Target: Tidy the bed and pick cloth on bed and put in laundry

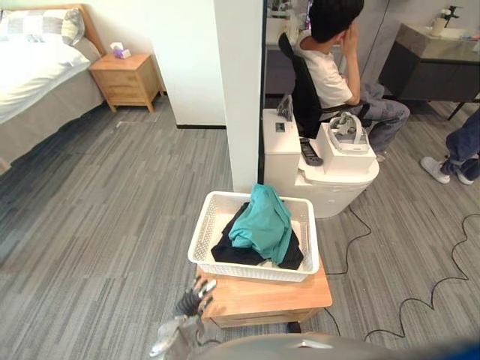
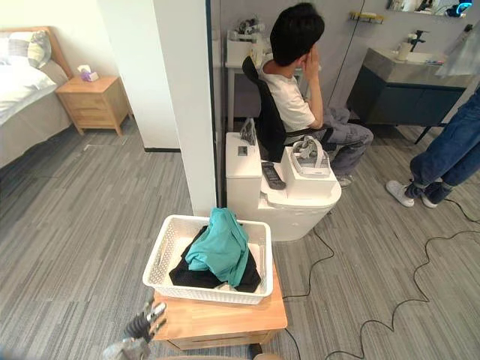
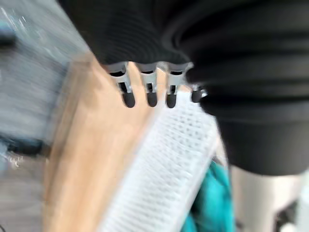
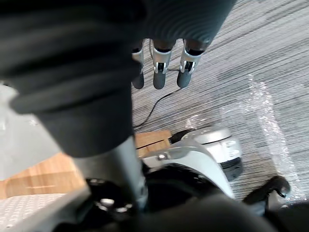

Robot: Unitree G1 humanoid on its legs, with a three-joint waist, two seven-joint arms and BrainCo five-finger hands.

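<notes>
A white mesh laundry basket (image 1: 205, 226) stands on a low wooden table (image 1: 262, 298) right in front of me. A teal cloth (image 1: 262, 221) lies in it, heaped over a black cloth (image 1: 231, 252). My left hand (image 1: 192, 298) hangs by the table's near left corner, fingers relaxed and holding nothing. Its wrist view shows the fingertips (image 3: 150, 98) over the wooden top beside the basket's wall (image 3: 164, 179). My right hand (image 4: 164, 72) hangs over the grey floor, also with nothing in it. The bed (image 1: 30, 75), with a white sheet and a checked pillow (image 1: 41, 24), lies far off at the upper left.
A wooden nightstand (image 1: 127, 79) stands beside the bed. A white pillar (image 1: 240, 90) rises just behind the basket, with a white rounded unit (image 1: 330, 172) to its right. A person (image 1: 330, 71) sits on a chair there, and another person's legs (image 1: 457, 154) show at the right edge.
</notes>
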